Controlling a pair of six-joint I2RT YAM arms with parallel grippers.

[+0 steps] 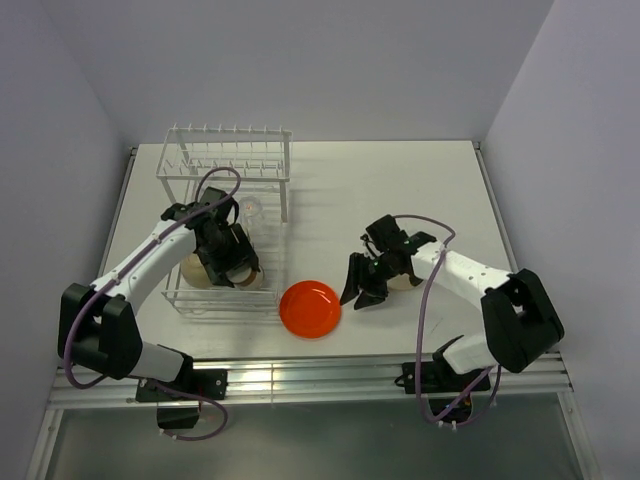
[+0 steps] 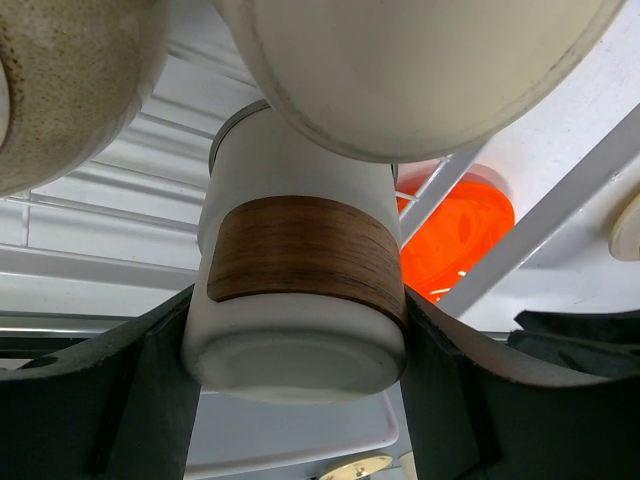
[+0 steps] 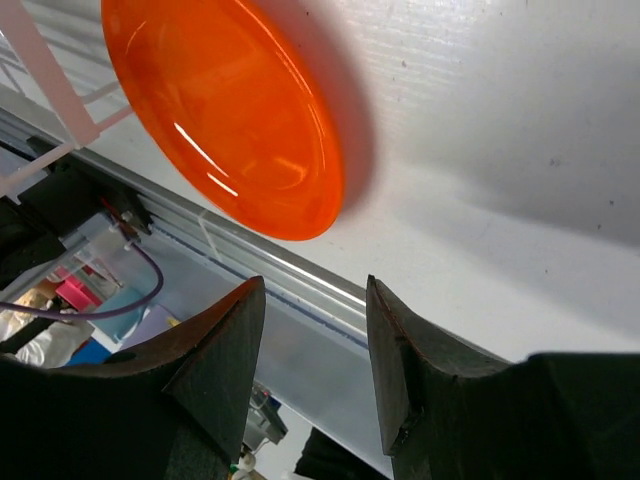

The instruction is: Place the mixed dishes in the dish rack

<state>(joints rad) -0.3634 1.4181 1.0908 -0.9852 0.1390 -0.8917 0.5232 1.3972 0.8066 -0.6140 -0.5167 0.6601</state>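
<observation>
The white wire dish rack (image 1: 284, 190) stands at the back left. Inside it my left gripper (image 1: 228, 260) is shut on a white cup with a wood-grain band (image 2: 295, 250), both fingers (image 2: 150, 400) pressed to its sides. A speckled beige bowl (image 2: 60, 80) lies in the rack beside it (image 1: 193, 270), and a cream-white dish's underside (image 2: 420, 60) fills the top of the left wrist view. The orange-red plate (image 1: 310, 308) lies flat on the table right of the rack. My right gripper (image 3: 310, 340) is open and empty just right of that plate (image 3: 230, 110), above the table's near edge.
A clear glass (image 1: 248, 208) appears to sit further back in the rack. A cream dish (image 1: 406, 282) lies partly hidden under the right arm. The metal rail (image 3: 300, 275) runs along the near table edge. Rack wires (image 2: 540, 240) cross in front of the orange plate.
</observation>
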